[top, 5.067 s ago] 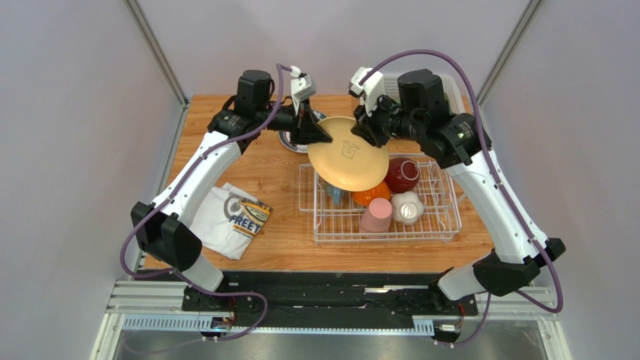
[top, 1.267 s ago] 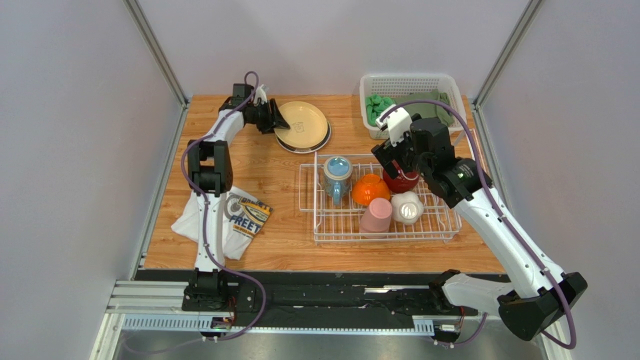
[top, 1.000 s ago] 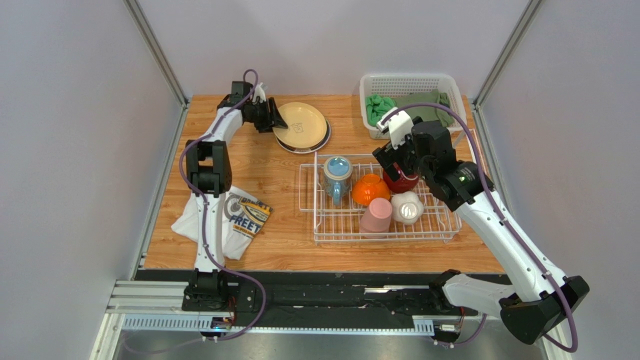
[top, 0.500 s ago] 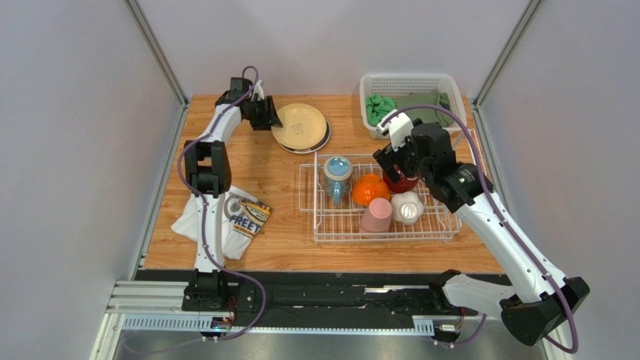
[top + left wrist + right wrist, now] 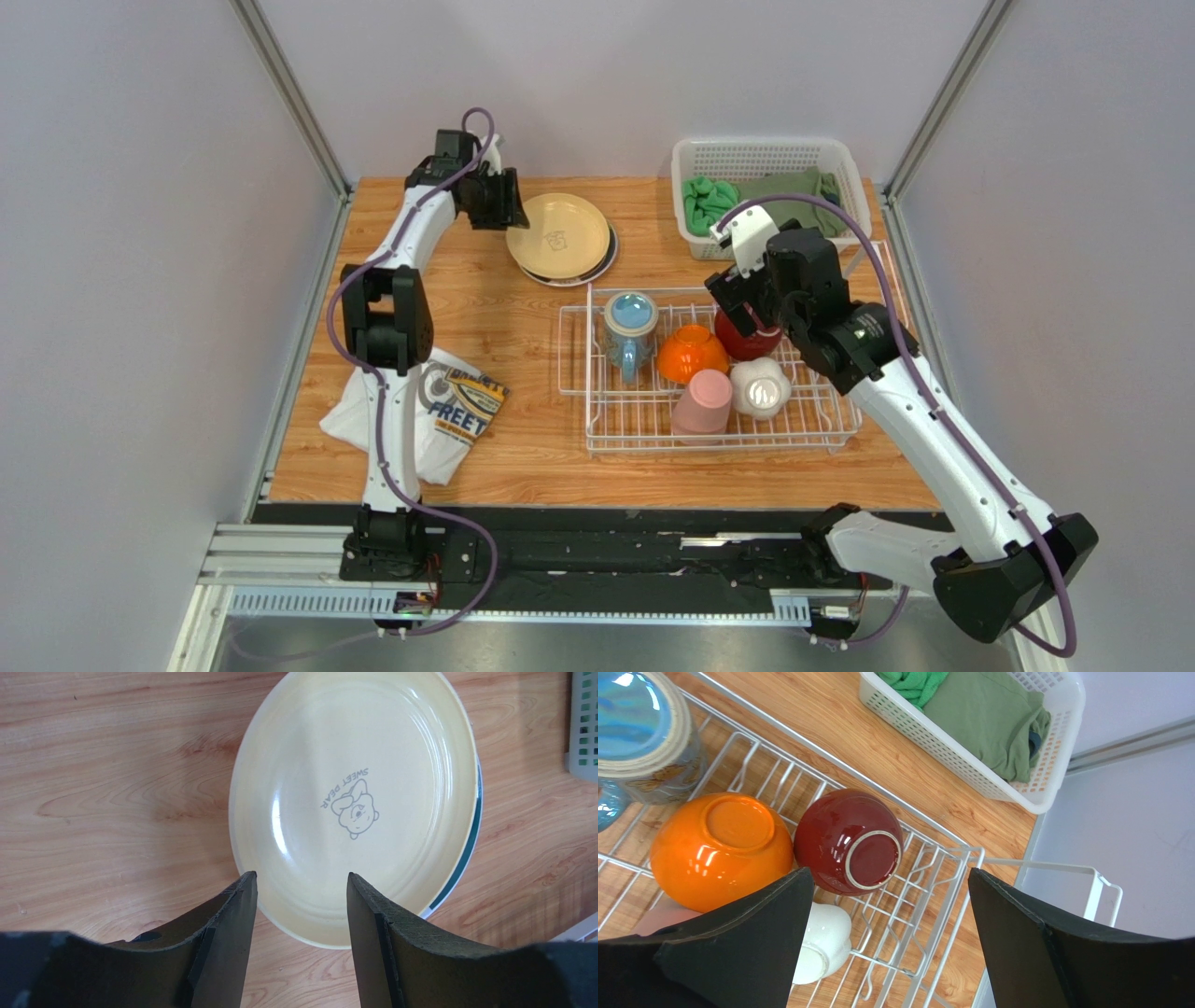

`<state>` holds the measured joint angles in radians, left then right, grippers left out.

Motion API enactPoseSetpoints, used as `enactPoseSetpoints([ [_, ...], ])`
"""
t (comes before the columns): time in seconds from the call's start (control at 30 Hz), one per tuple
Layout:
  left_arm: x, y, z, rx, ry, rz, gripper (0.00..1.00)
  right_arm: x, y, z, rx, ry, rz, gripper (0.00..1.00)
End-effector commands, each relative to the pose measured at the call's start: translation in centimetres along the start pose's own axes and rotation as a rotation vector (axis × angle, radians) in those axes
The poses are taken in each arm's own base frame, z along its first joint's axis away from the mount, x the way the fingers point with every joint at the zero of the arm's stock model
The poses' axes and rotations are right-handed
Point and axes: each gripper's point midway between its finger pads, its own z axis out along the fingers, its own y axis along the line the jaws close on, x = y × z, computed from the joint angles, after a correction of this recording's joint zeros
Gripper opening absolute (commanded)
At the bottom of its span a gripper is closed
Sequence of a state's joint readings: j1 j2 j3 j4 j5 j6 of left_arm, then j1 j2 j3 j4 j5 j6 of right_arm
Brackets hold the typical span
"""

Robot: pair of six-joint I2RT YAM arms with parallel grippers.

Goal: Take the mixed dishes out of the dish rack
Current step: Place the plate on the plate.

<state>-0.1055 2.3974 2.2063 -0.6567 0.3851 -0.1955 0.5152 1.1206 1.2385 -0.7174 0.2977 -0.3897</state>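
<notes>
My left pincer [image 5: 300, 876] gapes empty over the left rim of the tan plate [image 5: 351, 798]. The plate lies flat on a dark-rimmed plate [image 5: 464, 864] by the tabletop's far edge, so I judge it unloaded. My right pincer [image 5: 889, 873] is spread wide, holding nothing, above the upturned dark red bowl [image 5: 847, 840] in the dish rack [image 5: 828, 420] on the tabletop's right half. That bowl is probably my next pick, as it sits at the rack's open far side.

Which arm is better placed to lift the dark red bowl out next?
Right. The right hand, open, hangs over the dark red bowl in the dish rack; the left hand is off at the tan plate.
</notes>
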Motion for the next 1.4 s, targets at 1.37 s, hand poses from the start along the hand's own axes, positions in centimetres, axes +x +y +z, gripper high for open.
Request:
enactPoseSetpoints([
  [1.37,-2.2,0.3,-0.8,-0.080,-0.061,0.092,0.59,4.8,-0.6,1.9,0.040,0.158,0.008,0.88],
])
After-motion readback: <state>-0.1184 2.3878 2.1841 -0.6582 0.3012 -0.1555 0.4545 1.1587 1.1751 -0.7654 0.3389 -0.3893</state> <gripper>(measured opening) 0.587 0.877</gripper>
